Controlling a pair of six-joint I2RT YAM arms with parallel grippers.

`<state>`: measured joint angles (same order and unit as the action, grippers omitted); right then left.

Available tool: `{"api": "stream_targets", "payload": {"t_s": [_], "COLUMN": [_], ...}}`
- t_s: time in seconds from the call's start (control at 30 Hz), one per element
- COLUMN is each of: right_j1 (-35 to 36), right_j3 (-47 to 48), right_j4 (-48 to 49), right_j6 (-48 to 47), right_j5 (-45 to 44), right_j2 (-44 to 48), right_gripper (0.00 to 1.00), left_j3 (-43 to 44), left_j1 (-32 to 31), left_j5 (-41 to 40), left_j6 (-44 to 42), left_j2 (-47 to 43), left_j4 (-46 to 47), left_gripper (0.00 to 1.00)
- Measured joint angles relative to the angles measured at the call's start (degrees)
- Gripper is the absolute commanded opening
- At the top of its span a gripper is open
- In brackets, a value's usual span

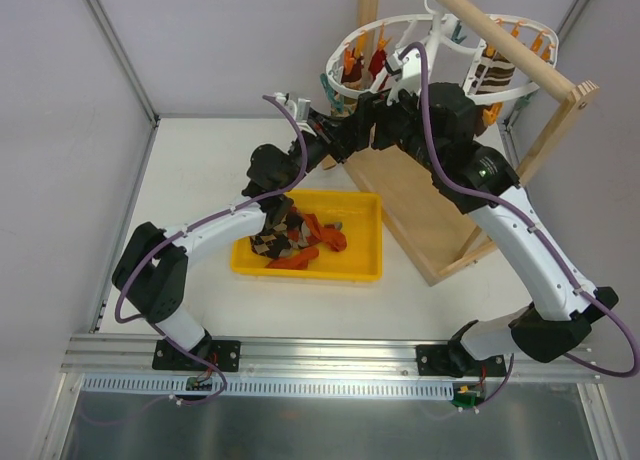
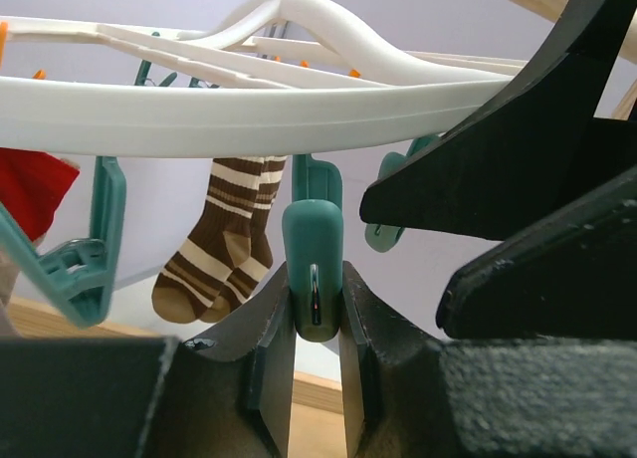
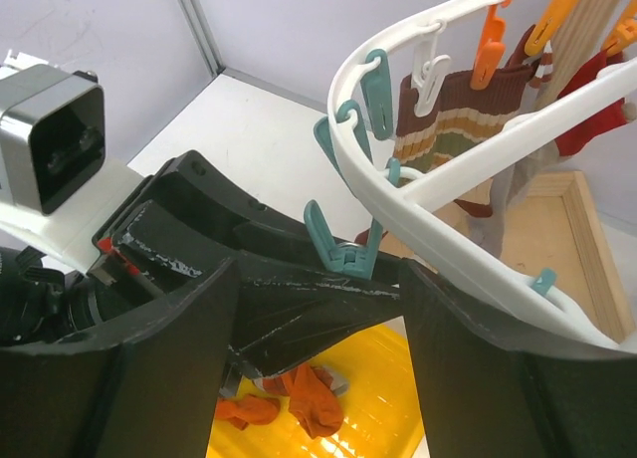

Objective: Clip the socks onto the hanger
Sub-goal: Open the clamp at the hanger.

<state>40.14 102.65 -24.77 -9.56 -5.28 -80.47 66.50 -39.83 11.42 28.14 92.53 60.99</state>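
Note:
The white oval hanger hangs from a wooden rod at the top right, with teal and orange clothespins round its ring. A brown striped sock and a red sock hang clipped to it. My left gripper is shut on the lower end of a teal clothespin at the ring's near-left edge. My right gripper is open and empty just beside it, its fingers straddling the left gripper's tip and that clothespin. Loose argyle and orange socks lie in the tray.
The yellow tray sits below the left arm at table centre. The wooden stand with its flat base board fills the right rear. Both grippers are crowded together under the hanger's left edge. Cage posts stand at the left.

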Motion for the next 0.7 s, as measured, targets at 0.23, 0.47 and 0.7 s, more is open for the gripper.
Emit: {"api": "stream_targets", "payload": {"t_s": [0.23, 0.47, 0.7], "right_j1": [0.3, 0.5, 0.8], "right_j3": [0.0, 0.0, 0.0], "right_j4": [0.1, 0.2, 0.9], "right_j6": [1.1, 1.9, 2.8], "right_j5": [-2.1, -3.1, -4.8], "right_j2": [-0.2, -2.0, -2.7], "right_gripper": [0.69, 0.68, 0.66], "left_j3": [-0.7, -2.4, -3.0], "left_j1": [-0.2, -0.2, -0.2], "left_j5": [-0.2, -0.6, -1.3], "left_j6": [0.0, -1.0, -2.5], "left_j2": [-0.3, -0.9, -1.4], "left_j4": [0.5, 1.0, 1.7], "left_gripper": [0.09, 0.08, 0.08]}}
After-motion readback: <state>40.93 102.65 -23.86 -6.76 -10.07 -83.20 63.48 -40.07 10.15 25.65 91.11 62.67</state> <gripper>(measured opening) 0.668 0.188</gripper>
